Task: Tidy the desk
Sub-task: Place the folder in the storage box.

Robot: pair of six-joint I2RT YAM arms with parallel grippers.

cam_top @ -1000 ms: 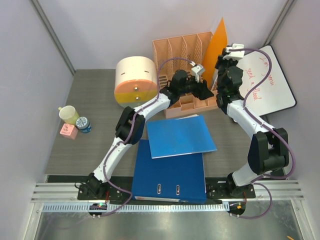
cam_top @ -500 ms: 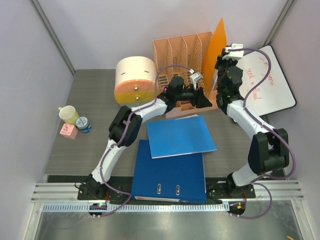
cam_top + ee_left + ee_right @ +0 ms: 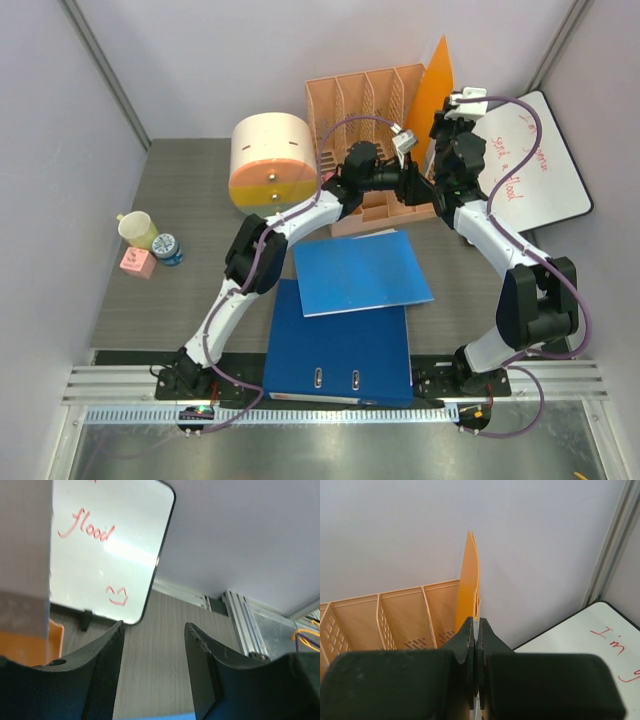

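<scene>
Dark grey wood-grain desk (image 3: pixel 190 200), lying flat beneath both arms; judged far from organized. An orange folder (image 3: pixel 470 575) is held upright at the right end of the peach file rack (image 3: pixel 365 95), clamped edge-on by the right gripper (image 3: pixel 476 625). The left gripper (image 3: pixel 155 630) is seen with fingers apart, nothing between them. Left loose: light blue folder (image 3: pixel 360 270) overlapping dark blue binder (image 3: pixel 340 345), whiteboard (image 3: pixel 535 175), yellow cup (image 3: pixel 137 229), pink cube (image 3: pixel 137 263).
</scene>
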